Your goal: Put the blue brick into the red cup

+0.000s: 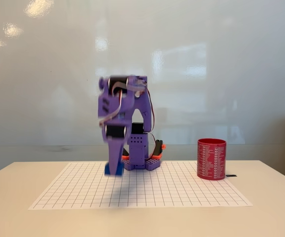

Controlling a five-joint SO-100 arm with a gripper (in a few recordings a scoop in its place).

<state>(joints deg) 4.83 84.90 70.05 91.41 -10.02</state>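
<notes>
1. The purple SO-100 arm is folding down at the left-middle of the fixed view, with its gripper (114,170) pointing straight at the white grid mat (182,190).
2. The blue brick (108,169) is peeking out right at the fingertips, low over the mat. That whole area is smeared with motion blur.
3. Same goes for the jaws: blurry, but they're clamping the brick.
4. The red cup (211,158) is standing upright near the mat's right edge, well apart from the gripper, mouth up and nothing blocking it.
5. Progress-wise I'd call this early days: the brick is nowhere near the cup. What's left looks like swinging right across the mat, then dropping it over the rim.
</notes>
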